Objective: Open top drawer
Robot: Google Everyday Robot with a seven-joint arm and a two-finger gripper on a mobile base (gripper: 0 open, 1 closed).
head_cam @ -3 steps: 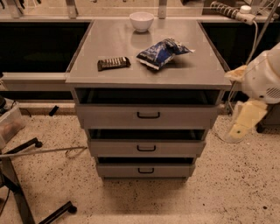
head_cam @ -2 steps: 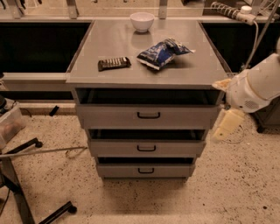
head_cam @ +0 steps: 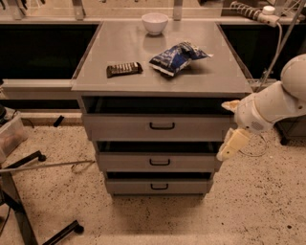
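Observation:
The top drawer (head_cam: 124, 128) is the widest of three grey drawers in the cabinet, with a small black bar handle (head_cam: 161, 126) at its centre. Its front sits just under the cabinet top, with a dark gap above it. My gripper (head_cam: 231, 124) is at the drawer's right end, on a white arm coming in from the right. It is open: one cream finger (head_cam: 230, 105) lies at the drawer's top right corner and the other (head_cam: 232, 143) hangs lower, beside the middle drawer (head_cam: 124, 161). It holds nothing.
On the cabinet top (head_cam: 119, 43) lie a white bowl (head_cam: 155, 22), a blue chip bag (head_cam: 177, 57) and a dark snack bar (head_cam: 124, 69). The bottom drawer (head_cam: 129, 185) is the narrowest. Black stand legs (head_cam: 24, 201) and a bin (head_cam: 9, 134) are at the left. A power strip (head_cam: 251, 12) lies at the back right.
My arm has moved left, bringing the gripper from beside the cabinet up against the right end of the top drawer. The drawers have not moved.

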